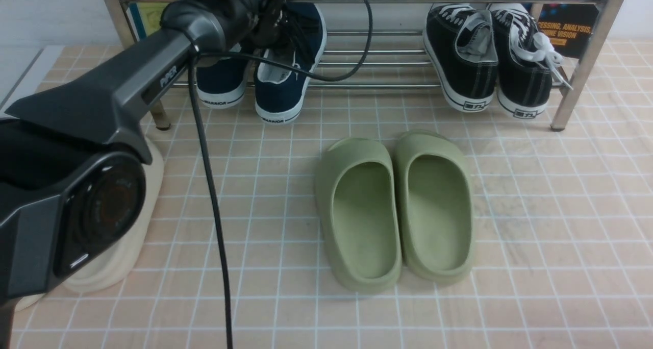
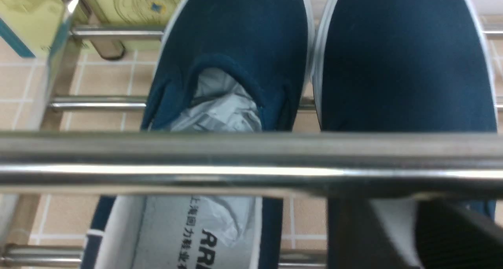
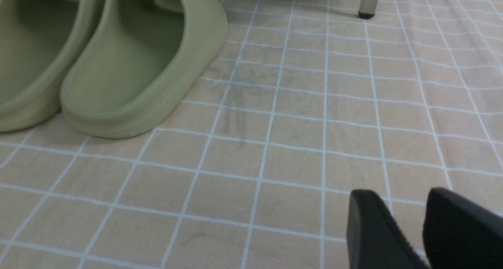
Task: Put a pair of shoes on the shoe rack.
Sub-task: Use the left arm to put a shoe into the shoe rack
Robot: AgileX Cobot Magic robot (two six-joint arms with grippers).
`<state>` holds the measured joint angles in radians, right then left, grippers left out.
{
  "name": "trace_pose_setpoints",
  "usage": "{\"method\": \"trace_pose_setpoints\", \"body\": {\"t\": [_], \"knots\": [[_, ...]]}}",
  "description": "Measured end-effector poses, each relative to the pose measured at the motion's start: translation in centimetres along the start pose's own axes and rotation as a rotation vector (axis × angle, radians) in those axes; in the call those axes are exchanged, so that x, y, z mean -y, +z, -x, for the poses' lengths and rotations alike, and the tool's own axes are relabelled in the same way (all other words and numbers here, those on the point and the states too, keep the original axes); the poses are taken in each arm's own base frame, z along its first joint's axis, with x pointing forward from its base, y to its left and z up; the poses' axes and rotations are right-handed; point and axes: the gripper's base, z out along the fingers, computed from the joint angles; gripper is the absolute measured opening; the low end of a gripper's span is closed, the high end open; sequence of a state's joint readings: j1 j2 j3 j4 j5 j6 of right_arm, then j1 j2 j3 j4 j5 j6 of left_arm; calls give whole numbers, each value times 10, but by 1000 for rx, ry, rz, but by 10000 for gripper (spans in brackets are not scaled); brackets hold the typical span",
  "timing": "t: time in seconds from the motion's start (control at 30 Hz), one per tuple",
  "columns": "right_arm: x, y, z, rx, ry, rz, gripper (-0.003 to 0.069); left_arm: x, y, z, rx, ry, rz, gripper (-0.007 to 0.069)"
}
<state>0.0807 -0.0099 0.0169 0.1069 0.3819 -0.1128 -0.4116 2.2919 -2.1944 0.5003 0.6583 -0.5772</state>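
Peach tile-print cloth [image 1: 535, 211] covers the floor. Two navy-blue canvas slip-on sneakers [image 1: 222, 83] with white rubber soles sit at the left end of the low silver tubular metal shoe rack [image 1: 387, 86], on its bottom shelf, heels poking out over the front bar. Both heels say "WARRIOR", and through the left wrist camera we see one insole [image 2: 188, 237] with Chinese characters plus a cut-off "RR". The dark left arm [image 1: 127, 94] has "PiPER" on its shell. A dark book [image 1: 566, 30] behind the rack's right end reads "ESSING, ANALYSIS," and "INE VISION" in orange. The left gripper [image 2: 393, 237] is at the right-hand navy shoe [image 1: 285, 94], at its opening, white lining showing between its fingers [image 2: 452, 237]; we can't tell if it's pinching or let go. The right gripper [image 3: 408, 229] hangs low over the cloth, well apart from the navy pair, jaws parted around nothing. Count: two black lace-up sneakers [image 1: 461, 53] on the rack's right end, two green foam slippers [image 1: 359, 211] on the floor, at least one cream slipper [image 1: 127, 247] under the left arm.
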Motion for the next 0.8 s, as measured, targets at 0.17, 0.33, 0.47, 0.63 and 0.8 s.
{"method": "trace_pose_setpoints", "body": {"t": [0.17, 0.33, 0.47, 0.63, 0.8], "knots": [[0, 0, 0, 0, 0, 0, 239, -4, -6, 1, -36, 3, 31, 464], [0, 0, 0, 0, 0, 0, 239, -16, -50, 27, -27, 42, 59, 453], [0, 0, 0, 0, 0, 0, 239, -30, -94, 47, -47, 73, 104, 340], [0, 0, 0, 0, 0, 0, 239, -40, -116, 39, -216, 132, 145, 125], [0, 0, 0, 0, 0, 0, 239, -26, -93, -17, -519, 244, 2, 12]]}}
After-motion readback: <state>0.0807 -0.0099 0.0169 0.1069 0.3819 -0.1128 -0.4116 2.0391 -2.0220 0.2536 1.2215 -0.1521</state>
